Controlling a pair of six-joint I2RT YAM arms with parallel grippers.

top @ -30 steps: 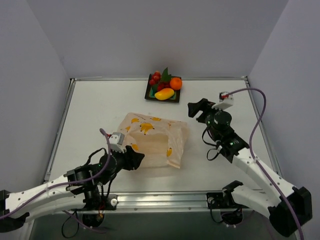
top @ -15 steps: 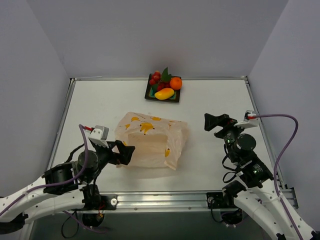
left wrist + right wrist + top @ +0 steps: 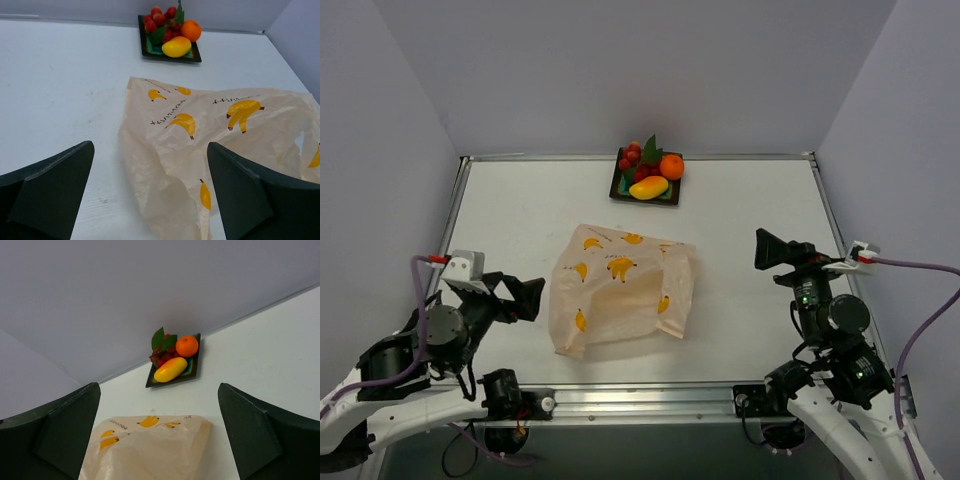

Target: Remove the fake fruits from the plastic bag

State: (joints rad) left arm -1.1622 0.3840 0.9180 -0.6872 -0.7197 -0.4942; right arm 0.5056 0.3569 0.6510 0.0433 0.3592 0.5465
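Observation:
The fake fruits lie on a dark square tray [image 3: 672, 199] at the table's far side: an orange [image 3: 671, 167], a mango [image 3: 648, 187] and a red grape cluster [image 3: 632, 155] with a green leaf. The plastic bag [image 3: 620, 290], pale peach with banana prints, lies slumped mid-table. My left gripper [image 3: 528, 298] is open just left of the bag, apart from it, and the left wrist view shows the bag [image 3: 200, 130] lying beyond its empty fingers. Well right of the bag, my right gripper [image 3: 772, 250] stands open and empty.
The table's raised metal rim [image 3: 640, 395] runs along the near edge by both arm bases. Grey walls close in the far side and both flanks. Bare white tabletop [image 3: 510, 215] lies between the bag and the tray.
Both arms rose and moved apart toward their own sides. My left gripper let go of the bag's near-left corner and opened; the right opened wider. The bag sagged flatter.

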